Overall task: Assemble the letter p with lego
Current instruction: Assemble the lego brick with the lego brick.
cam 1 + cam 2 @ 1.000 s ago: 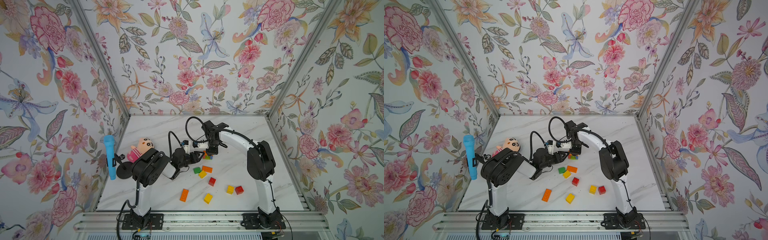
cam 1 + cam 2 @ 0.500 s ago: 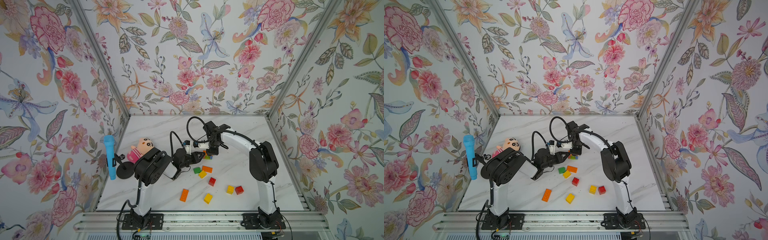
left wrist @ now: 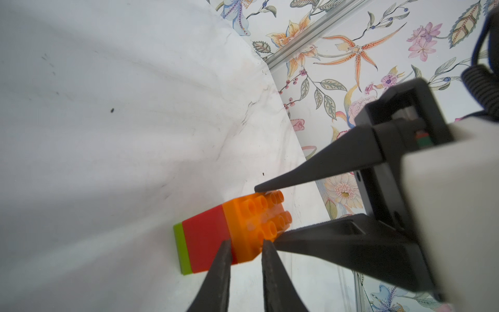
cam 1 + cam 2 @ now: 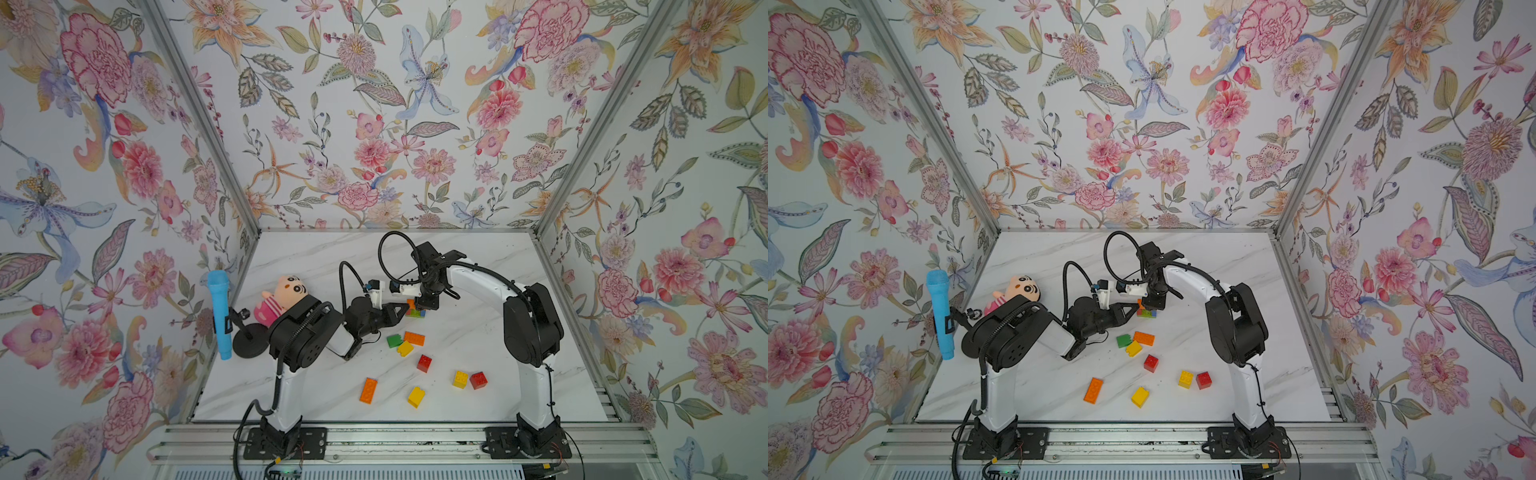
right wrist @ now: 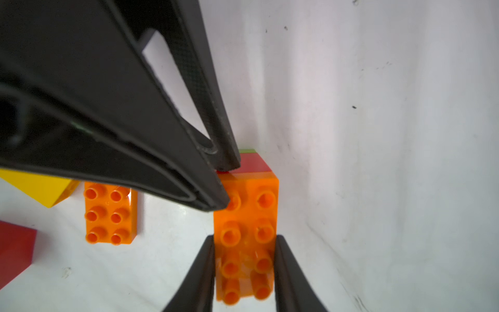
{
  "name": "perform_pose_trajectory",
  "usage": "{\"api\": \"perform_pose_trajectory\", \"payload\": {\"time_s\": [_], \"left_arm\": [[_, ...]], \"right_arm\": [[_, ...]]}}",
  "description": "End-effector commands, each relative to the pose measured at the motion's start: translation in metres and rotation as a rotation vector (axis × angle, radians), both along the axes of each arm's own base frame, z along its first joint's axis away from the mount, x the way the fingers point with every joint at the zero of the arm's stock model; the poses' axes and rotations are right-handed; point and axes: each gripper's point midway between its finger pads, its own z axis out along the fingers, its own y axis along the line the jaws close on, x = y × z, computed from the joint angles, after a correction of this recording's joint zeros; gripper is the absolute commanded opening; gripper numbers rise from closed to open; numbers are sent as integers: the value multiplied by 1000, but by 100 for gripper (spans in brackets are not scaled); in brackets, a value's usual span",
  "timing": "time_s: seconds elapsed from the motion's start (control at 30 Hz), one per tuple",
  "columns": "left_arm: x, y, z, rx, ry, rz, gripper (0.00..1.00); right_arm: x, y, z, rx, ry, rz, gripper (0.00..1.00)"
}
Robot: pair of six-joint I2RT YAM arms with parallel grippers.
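Lego stack [image 4: 415,311] stands on the white table [image 4: 316,266] between my two arms: green at the bottom, red in the middle, an orange brick [image 5: 247,216] on top. My right gripper [image 5: 244,240] squeezes the orange brick from both sides. My left gripper [image 3: 246,243] is almost closed, its tips touching that brick's corner; I cannot tell if it pinches anything. Loose bricks [image 4: 414,337] lie nearby, closer to the arm bases.
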Motion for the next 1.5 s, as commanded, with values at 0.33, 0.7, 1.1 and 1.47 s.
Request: {"api": "perform_pose_trajectory", "payload": {"time_s": [0.33, 0.7, 1.1, 1.47], "left_arm": [[5, 1, -25, 84, 49, 40, 26], [8, 3, -16, 86, 31, 50, 27], [11, 8, 14, 87, -21, 58, 37], [11, 21, 19, 118, -30, 97, 47]], "right_arm": [[-50, 3, -41, 15, 238, -15, 20], [-47, 4, -49, -19, 193, -25, 21], [-34, 8, -25, 46, 169, -44, 31], [-28, 9, -17, 57, 145, -53, 53]]}}
